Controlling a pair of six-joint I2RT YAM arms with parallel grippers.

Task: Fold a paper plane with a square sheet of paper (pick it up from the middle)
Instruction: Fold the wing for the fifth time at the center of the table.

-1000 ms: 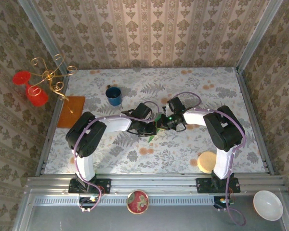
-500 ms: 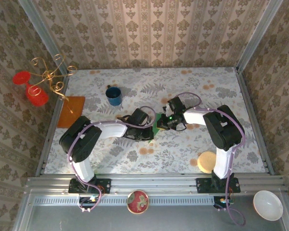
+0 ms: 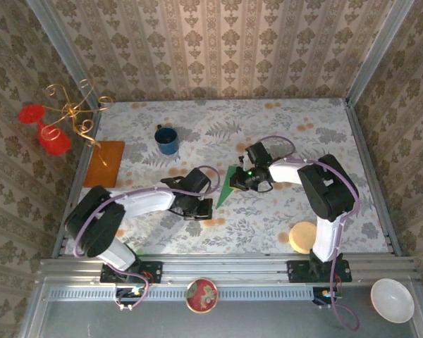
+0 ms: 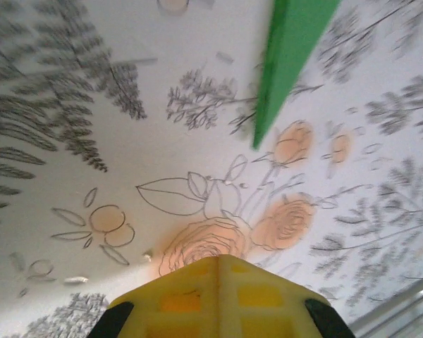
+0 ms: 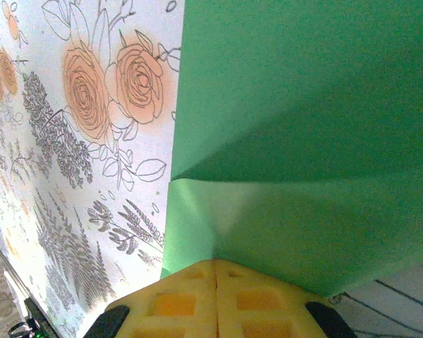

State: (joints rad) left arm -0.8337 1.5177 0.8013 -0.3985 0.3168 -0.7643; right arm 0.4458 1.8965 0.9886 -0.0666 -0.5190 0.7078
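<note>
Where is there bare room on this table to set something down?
Free: the far right corner beyond the right arm; the near strip left of the yellow disc. Crowded: mid-table around the green paper plane; far left by the blue mug and orange-brown sheet.

Bright green paper plane — narrow creased triangle, nose pointing near-left, middle of the table

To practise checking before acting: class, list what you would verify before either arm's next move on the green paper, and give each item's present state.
1. Left gripper shut: ok.
2. Left gripper apart from the green paper: ok.
3. Right gripper shut, tips over the paper: ok.
4. Right gripper actually pinching the paper: cannot tell.
5. Blue mug well away from the paper: ok.
</note>
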